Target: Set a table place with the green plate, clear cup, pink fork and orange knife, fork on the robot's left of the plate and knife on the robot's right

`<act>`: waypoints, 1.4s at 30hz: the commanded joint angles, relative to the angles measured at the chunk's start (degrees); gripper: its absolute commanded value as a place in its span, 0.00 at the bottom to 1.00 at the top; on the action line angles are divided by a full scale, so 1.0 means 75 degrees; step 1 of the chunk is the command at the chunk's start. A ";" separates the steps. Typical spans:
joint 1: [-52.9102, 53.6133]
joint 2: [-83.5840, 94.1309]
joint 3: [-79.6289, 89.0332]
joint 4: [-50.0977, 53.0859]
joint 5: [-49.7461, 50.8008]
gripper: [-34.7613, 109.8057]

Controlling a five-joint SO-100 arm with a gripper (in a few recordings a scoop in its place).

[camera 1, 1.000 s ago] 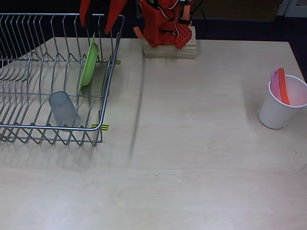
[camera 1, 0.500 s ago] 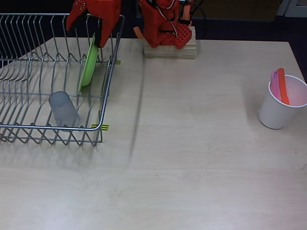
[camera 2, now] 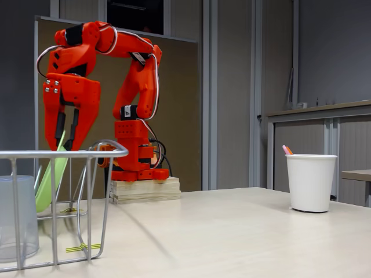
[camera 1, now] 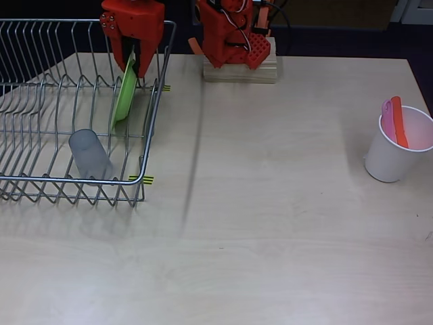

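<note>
1. A wire dish rack [camera 1: 40, 108] sits at nine to ten o'clock on the pale wooden table [camera 1: 270, 223].
2. A white paper cup [camera 1: 396, 152] stands upright at three o'clock.

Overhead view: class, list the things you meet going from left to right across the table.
Clear cup in the wire rack → green plate under the gripper → wooden block base → white paper cup holding the pink fork and orange knife.

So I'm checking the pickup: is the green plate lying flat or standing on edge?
On edge. The green plate stands tilted in the wire rack, with the gripper closed on its top rim.
</note>
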 commanded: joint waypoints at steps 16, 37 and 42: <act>-0.2227 0.2086 -0.3785 0.2895 -0.0340 0.24; -0.7336 -0.0609 -0.2145 0.1277 0.6059 0.24; -0.7816 -0.1348 -0.2695 0.1523 0.7113 0.24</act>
